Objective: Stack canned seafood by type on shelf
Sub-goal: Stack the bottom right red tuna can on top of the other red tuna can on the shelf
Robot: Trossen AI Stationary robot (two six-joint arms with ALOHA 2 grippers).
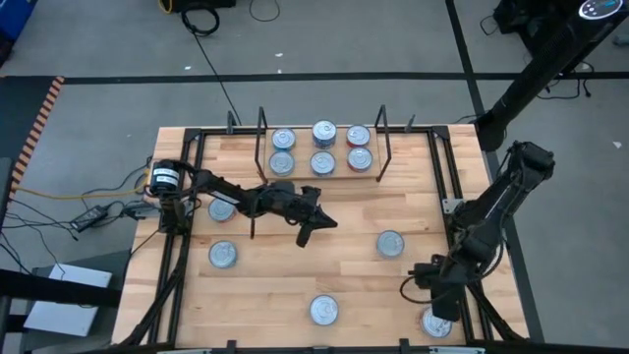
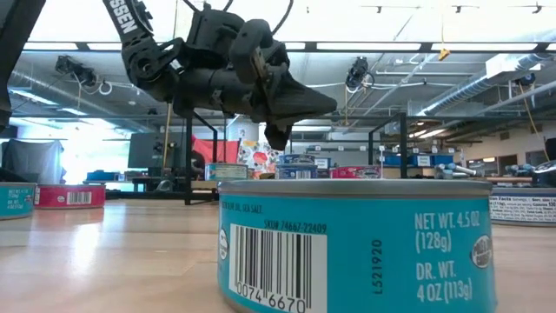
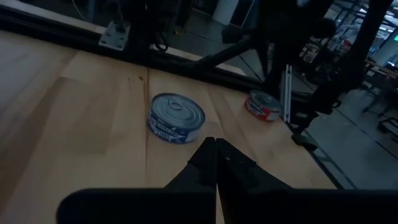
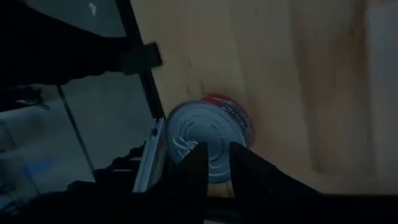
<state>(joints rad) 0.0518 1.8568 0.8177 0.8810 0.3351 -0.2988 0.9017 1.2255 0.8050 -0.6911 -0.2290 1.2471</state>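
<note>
Right wrist view has the right fingers (image 4: 214, 163) parted narrowly just above a red tin (image 4: 208, 144) at the surface (image 1: 295, 275) edge, holding nothing, while the left fingers (image 3: 216, 163), pressed together and empty, hover mid-surface with a blue tin (image 3: 176, 117) just ahead.

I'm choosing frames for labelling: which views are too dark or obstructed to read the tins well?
Right wrist view: dim, the red-labelled tin partly hidden behind the right gripper, whose fingers stand slightly apart. Low view: a blue-labelled tin fills the foreground, and bright ceiling lights silhouette the left gripper. Left wrist view: another blue tin is evenly lit and readable. High view: clear, but tins look small.
</note>
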